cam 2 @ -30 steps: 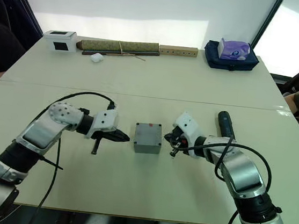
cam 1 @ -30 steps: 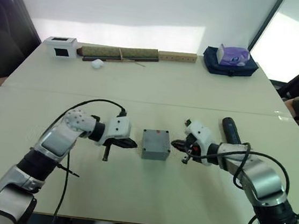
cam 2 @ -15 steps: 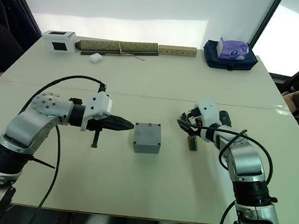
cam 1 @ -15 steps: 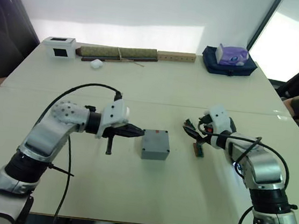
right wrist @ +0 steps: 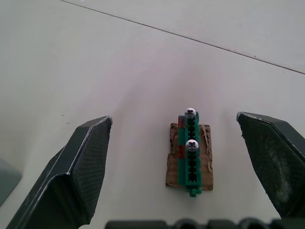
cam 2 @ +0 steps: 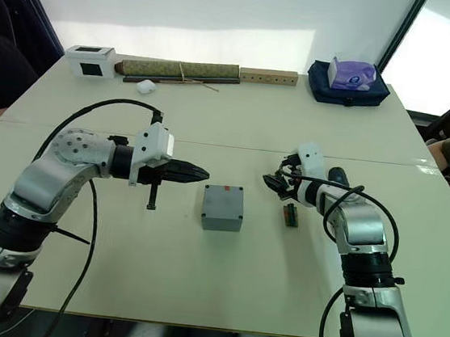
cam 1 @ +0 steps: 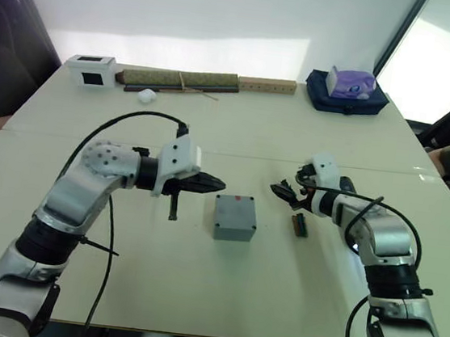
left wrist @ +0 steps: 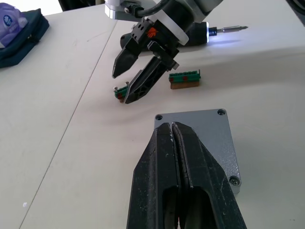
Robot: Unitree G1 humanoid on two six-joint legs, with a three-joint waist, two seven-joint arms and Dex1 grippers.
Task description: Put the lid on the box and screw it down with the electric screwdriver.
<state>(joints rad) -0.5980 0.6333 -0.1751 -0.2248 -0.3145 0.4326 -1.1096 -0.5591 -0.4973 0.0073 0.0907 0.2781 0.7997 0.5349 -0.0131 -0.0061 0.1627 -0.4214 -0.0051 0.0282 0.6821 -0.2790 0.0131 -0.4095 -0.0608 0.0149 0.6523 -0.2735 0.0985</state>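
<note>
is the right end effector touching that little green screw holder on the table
Apart. In the right wrist view the open right end effector straddles the green screw holder, with bare table showing between each finger and the holder.

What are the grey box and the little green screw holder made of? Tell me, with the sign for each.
The box: matte grey, likely cast metal or hard plastic; its lid is fastened with corner screws. The screw holder: glossy green studded plastic on a brown, ragged-edged cardboard-like base, carrying two shiny metal screws.
</note>
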